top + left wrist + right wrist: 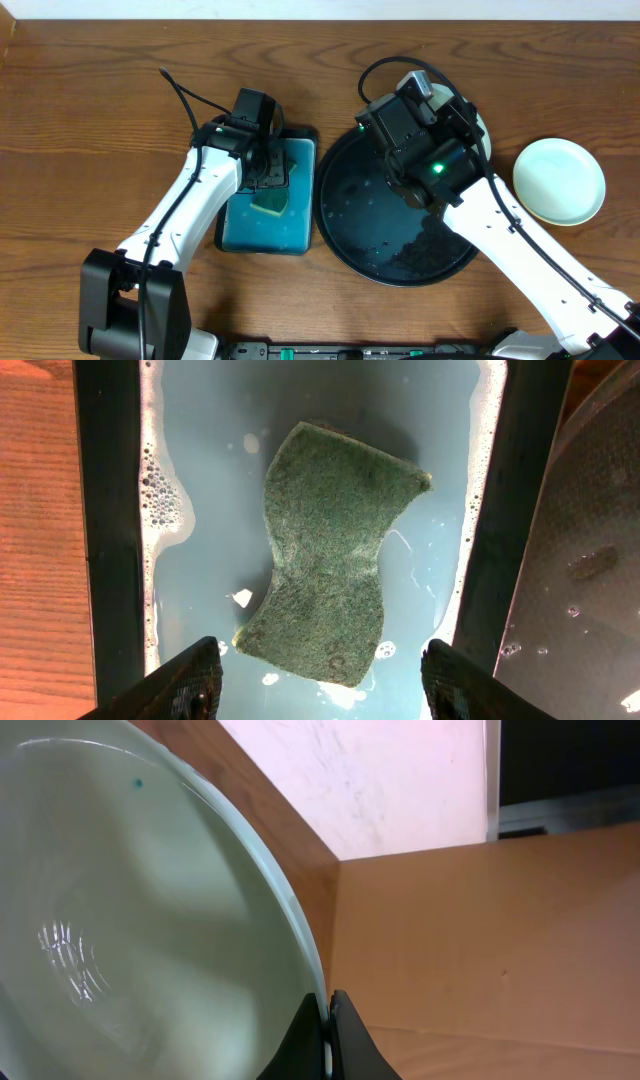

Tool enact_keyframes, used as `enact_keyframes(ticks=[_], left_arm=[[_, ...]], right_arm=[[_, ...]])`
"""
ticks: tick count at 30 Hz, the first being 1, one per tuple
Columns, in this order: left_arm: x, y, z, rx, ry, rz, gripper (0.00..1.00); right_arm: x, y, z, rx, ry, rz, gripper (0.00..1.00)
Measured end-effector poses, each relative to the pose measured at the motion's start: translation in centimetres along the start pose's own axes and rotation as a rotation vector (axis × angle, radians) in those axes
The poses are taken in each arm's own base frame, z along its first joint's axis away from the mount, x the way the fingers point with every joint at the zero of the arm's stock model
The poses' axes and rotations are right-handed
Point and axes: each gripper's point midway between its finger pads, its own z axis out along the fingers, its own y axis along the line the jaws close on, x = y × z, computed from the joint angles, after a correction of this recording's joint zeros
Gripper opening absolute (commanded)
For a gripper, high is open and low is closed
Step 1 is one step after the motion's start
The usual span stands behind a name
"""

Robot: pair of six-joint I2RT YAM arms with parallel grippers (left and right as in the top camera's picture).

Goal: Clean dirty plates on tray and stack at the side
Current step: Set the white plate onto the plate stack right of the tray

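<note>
as the right gripper (327,1042) clamps its rim, a pale mint plate (130,920) hangs tilted on edge.
it sits above the far right edge of the round black tray (350,200); a second mint plate (559,181) lies on the table (80,100) just right of the tray. the left gripper (322,685) hangs spread wide over a green sponge (325,550) in the soapy rectangular tray (105,510).

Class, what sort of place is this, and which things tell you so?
Probably a robotics test bench staged for dishwashing, not a kitchen: robot arms at a wooden table, a sponge in a small tray of soapy water, a plate in the right gripper, cardboard behind.
</note>
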Motion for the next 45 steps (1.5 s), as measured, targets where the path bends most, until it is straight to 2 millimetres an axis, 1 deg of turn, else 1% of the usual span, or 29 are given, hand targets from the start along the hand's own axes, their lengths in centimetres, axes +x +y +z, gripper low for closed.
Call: enact_keyframes(ticks=[2, 5, 7, 9, 10, 12, 14, 18, 21, 22, 24, 27, 29, 31, 33, 34, 35, 39, 40, 42, 43, 44, 45], left_arm=[[0.0, 0.0, 0.0, 0.0, 0.0, 0.0, 0.65], [0.0, 0.0, 0.0, 0.0, -0.001, 0.0, 0.65], [0.0, 0.0, 0.0, 0.0, 0.0, 0.0, 0.65], [0.0, 0.0, 0.0, 0.0, 0.0, 0.0, 0.65], [0.0, 0.0, 0.0, 0.0, 0.0, 0.0, 0.65], [0.0, 0.0, 0.0, 0.0, 0.0, 0.0, 0.65], [0.0, 0.0, 0.0, 0.0, 0.0, 0.0, 0.65], [0.0, 0.0, 0.0, 0.0, 0.0, 0.0, 0.65], [0.0, 0.0, 0.0, 0.0, 0.0, 0.0, 0.65], [0.0, 0.0, 0.0, 0.0, 0.0, 0.0, 0.66], [0.0, 0.0, 0.0, 0.0, 0.0, 0.0, 0.65], [0.0, 0.0, 0.0, 0.0, 0.0, 0.0, 0.66], [0.0, 0.0, 0.0, 0.0, 0.0, 0.0, 0.66], [0.0, 0.0, 0.0, 0.0, 0.0, 0.0, 0.65], [0.0, 0.0, 0.0, 0.0, 0.0, 0.0, 0.65], [0.0, 0.0, 0.0, 0.0, -0.001, 0.0, 0.66], [0.0, 0.0, 0.0, 0.0, 0.0, 0.0, 0.66], [0.0, 0.0, 0.0, 0.0, 0.0, 0.0, 0.66], [0.0, 0.0, 0.0, 0.0, 0.0, 0.0, 0.66], [0.0, 0.0, 0.0, 0.0, 0.0, 0.0, 0.66], [0.0, 0.0, 0.0, 0.0, 0.0, 0.0, 0.66], [0.0, 0.0, 0.0, 0.0, 0.0, 0.0, 0.66], [0.0, 0.0, 0.0, 0.0, 0.0, 0.0, 0.66]], right_arm=[[0.1, 0.4, 0.0, -0.021, 0.0, 0.043, 0.01], [0.7, 2.4, 0.5, -0.149, 0.022, 0.163, 0.01], [1.6, 3.6, 1.3, -0.247, 0.068, 0.26, 0.01], [3.1, 4.6, 3.0, -0.34, 0.151, 0.405, 0.01], [3.4, 4.9, 3.3, -0.36, 0.169, 0.433, 0.01], [5.2, 5.6, 4.9, -0.415, 0.254, 0.538, 0.01], [7.5, 6.4, 6.6, -0.47, 0.355, 0.641, 0.01], [11.5, 7.5, 9.1, -0.584, 0.515, 0.838, 0.01], [14.1, 7.8, 10.6, -0.656, 0.605, 0.984, 0.01], [15.6, 7.9, 11.4, -0.693, 0.647, 1.068, 0.01], [17.7, 7.9, 12.1, -0.711, 0.703, 1.159, 0.01], [20.6, 8.0, 12.8, -0.742, 0.772, 1.285, 0.01], [22.9, 8.1, 13.1, -0.743, 0.825, 1.369, 0.01], [25.7, 8.4, 13.2, -0.731, 0.886, 1.465, 0.01], [26.9, 8.7, 13.3, -0.731, 0.905, 1.514, 0.01], [28.1, 9.1, 13.2, -0.727, 0.931, 1.552, 0.01], [28.8, 9.4, 13.1, -0.724, 0.945, 1.577, 0.01], [30.7, 10.3, 12.8, -0.707, 0.987, 1.63, 0.01], [30.9, 10.5, 12.8, -0.706, 0.991, 1.636, 0.04], [31.2, 10.9, 12.7, -0.706, 0.995, 1.646, 0.16], [31.2, 11.1, 12.7, -0.71, 0.997, 1.647, 0.41], [31.2, 11.3, 12.6, -0.713, 1.002, 1.651, 0.46], [31.2, 11.5, 12.5, -0.716, 1.003, 1.654, 0.48]])
